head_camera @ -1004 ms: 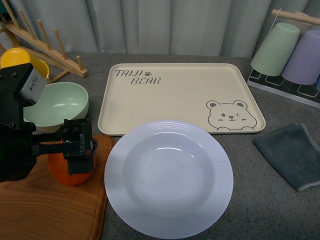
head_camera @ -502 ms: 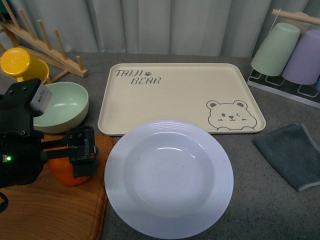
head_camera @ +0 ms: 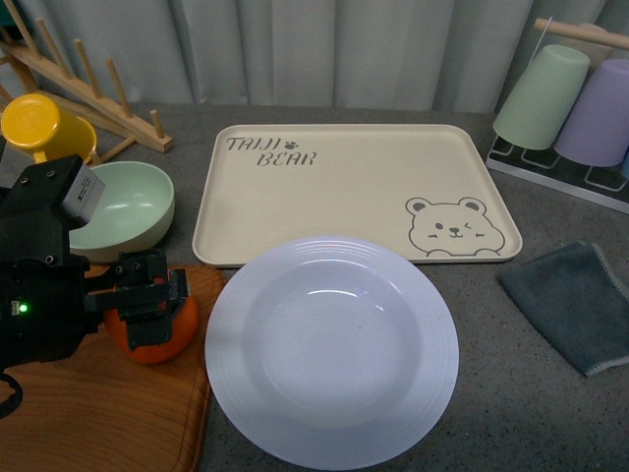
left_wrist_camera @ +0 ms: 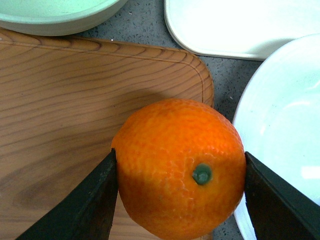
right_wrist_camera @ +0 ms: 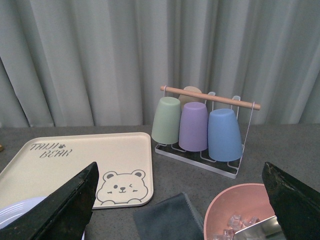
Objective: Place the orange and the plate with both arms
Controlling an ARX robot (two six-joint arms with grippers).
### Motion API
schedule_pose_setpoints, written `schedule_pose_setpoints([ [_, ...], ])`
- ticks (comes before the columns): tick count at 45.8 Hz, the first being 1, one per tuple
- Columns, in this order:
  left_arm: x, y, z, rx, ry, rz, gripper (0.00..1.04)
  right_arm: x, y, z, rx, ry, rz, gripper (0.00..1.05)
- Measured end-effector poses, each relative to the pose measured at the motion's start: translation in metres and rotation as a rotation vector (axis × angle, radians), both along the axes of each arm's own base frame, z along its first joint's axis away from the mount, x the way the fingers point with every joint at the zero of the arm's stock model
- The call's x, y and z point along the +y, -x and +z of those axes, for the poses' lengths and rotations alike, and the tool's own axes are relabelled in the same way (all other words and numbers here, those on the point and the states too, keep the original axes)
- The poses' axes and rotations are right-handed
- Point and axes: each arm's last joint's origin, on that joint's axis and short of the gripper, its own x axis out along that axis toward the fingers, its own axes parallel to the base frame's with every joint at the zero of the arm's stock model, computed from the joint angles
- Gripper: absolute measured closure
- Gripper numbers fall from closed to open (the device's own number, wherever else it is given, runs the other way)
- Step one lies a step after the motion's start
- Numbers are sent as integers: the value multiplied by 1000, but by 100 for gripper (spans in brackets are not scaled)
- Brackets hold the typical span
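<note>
The orange [head_camera: 157, 334] is bright, with a small green stem spot, over the wooden board [head_camera: 98, 403] at the front left. My left gripper [head_camera: 147, 305] is shut on it; in the left wrist view both black fingers press the sides of the orange [left_wrist_camera: 180, 165]. The large white plate [head_camera: 332, 349] lies in the front middle, just right of the orange, and shows in the left wrist view [left_wrist_camera: 285, 125]. My right gripper [right_wrist_camera: 182, 210] is open and empty, held high off the right side; it is out of the front view.
A beige bear tray [head_camera: 354, 187] lies behind the plate. A pale green bowl [head_camera: 118, 206], yellow mug [head_camera: 34, 123] and wooden rack [head_camera: 88, 79] stand at back left. A cup rack [head_camera: 575, 108] and grey cloth [head_camera: 575, 305] are on the right; a pink bowl [right_wrist_camera: 240, 210] shows under the right gripper.
My left gripper has come down slightly and closed on the orange. The plate has not moved.
</note>
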Motion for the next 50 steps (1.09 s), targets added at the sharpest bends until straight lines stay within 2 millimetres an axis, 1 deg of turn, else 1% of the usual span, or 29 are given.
schedule_pose_setpoints([
  [5,0,0,5,-11,10,13,41,0,0,0,0,0,0,9],
  [10,-2,-2,22,-60,21,19,41,0,0,0,0,0,0,9],
  [14,-8,-4,32,-96,31,14,41,0,0,0,0,0,0,9],
  [18,-19,-6,39,-125,44,-16,41,0,0,0,0,0,0,9],
  [22,-36,-5,43,-134,60,-52,41,0,0,0,0,0,0,9],
  [28,-56,-2,42,-128,69,-88,41,0,0,0,0,0,0,9],
  [32,-66,1,39,-111,79,-108,41,0,0,0,0,0,0,9],
  [38,-84,10,27,-65,78,-150,41,0,0,0,0,0,0,9],
  [45,-95,16,16,-29,79,-166,41,0,0,0,0,0,0,9],
  [50,-98,14,12,-21,83,-156,41,0,0,0,0,0,0,9],
])
